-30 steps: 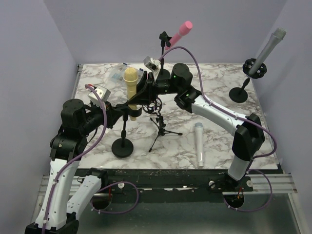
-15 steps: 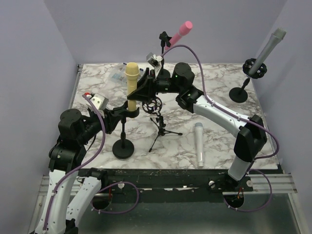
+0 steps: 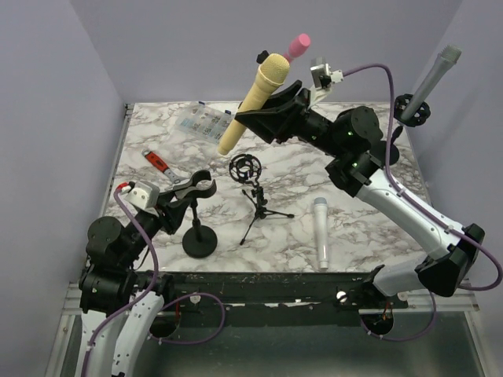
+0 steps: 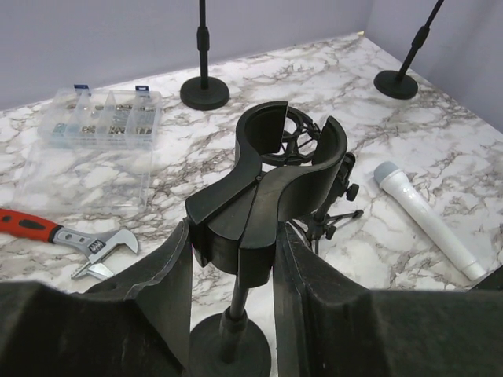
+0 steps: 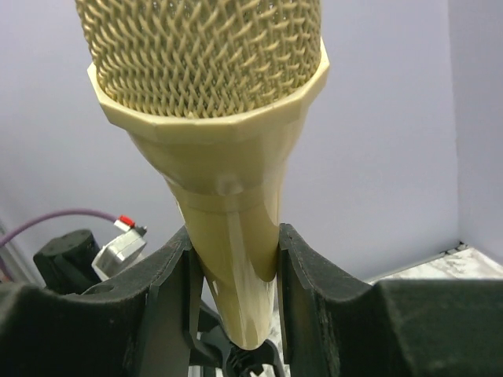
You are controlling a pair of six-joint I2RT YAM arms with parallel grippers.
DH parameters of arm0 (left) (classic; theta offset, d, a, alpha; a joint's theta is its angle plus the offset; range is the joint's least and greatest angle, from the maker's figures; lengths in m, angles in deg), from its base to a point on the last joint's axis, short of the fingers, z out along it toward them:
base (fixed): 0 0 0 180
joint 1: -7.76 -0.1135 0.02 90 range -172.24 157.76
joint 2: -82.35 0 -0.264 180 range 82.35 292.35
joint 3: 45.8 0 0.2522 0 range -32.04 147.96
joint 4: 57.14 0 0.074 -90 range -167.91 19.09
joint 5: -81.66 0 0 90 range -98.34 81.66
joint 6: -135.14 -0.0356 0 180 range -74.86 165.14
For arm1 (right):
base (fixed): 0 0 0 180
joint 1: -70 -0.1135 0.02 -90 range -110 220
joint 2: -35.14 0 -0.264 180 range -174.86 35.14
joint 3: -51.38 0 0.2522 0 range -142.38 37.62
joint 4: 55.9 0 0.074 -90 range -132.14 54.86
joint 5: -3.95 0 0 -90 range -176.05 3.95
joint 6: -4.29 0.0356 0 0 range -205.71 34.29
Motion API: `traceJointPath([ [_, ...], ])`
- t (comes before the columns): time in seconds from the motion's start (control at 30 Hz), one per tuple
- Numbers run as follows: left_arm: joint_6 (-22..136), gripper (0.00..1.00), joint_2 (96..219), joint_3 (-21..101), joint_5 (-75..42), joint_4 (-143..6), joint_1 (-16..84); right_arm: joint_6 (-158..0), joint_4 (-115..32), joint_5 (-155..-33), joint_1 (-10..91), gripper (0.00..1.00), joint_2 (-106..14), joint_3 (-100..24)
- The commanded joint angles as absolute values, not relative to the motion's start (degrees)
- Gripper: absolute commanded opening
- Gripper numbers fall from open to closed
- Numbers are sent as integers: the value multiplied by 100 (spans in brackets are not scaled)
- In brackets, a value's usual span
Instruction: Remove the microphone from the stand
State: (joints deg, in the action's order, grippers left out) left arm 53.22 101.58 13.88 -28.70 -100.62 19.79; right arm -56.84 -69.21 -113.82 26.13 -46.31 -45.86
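4 mics are counted. The yellow mesh-headed mic [image 3: 267, 78] is gripped round its tapered body by the R gripper [image 3: 255, 118], w/ fingers [image 5: 169, 275] pressed on both sides. It is held in the air, tilted w/ head up and to the right, well apart from the stand clip and above the rear of the white marble-pattern table [image 3: 354, 243]. A pink mic [image 3: 297, 44] is seen at the back on a stand. A grey mic [image 3: 437, 72] is seen at the right on another stand. A white cylindrical mic [image 3: 321, 232] is laid flat on the table near the tripod.

4 stands are counted: 3 w/ round black bases and 1 small black tripod [image 3: 258, 206] w/ a ring shock mount on top. On the near black round-base stand [image 3: 198, 240], no mic is held in the black plastic clip [image 4: 267, 188]. The clip's lower part is clamped between the fingers of the L gripper [image 4: 234, 236].

1 clear plastic compartment box [image 3: 200, 122] and 1 red-handled adjustable wrench [image 3: 159, 163] are seen at the table's left-rear side, apart from each other.
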Motion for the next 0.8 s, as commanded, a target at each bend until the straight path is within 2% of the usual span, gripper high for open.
traceJointPath([
  [0.0, 5550, 0, 9659, 1053, -2744, -10446, 1997, -5629, -7055, -10816, 2589, 1, -4439, -4313],
  [0.3, 5626, 0, 9368, 944, -2693, -10573, 2000, -5626, -7037, -10804, 2589, 1, -4183, -3941],
  [0.43, 5637, 3, 9341, 997, -2688, -10631, 1997, -5598, -6998, -10806, 2589, 1, -4143, -3855],
  [0.5, 5665, 12, 9296, 993, -2652, -10641, 2002, -5536, -7030, -10819, 2593, 1, -4117, -3770],
  [0.63, 5743, 46, 9201, 989, -2407, -10667, 1997, -5546, -7044, -10795, 2591, 1, -4030, -3659],
  [0.77, 5787, 67, 9163, 1054, -2356, -10660, 1998, -5667, -6920, -10729, 2593, 1, -3950, -3621],
])
